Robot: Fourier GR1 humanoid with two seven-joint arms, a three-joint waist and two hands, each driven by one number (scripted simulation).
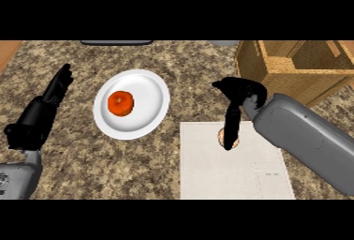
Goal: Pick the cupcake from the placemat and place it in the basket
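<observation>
1. Where the placemat's (232, 173) far edge met the granite counter (83, 154), the right hand (240, 91) hung over the cupcake (221, 136); whether it gripped could not be told.
2. The cupcake sat beneath that hand, just inside the mat's far edge, showing only as orange slivers.
3. The wicker basket (276, 65) stood near, beyond the hand and to its right, top open.
4. Left of the hand lay a white plate (149, 93) holding a round orange food item (121, 103), with bare counter between plate and mat.
5. Past the plate, the left hand (52, 96) rested open, fingers straight.
</observation>
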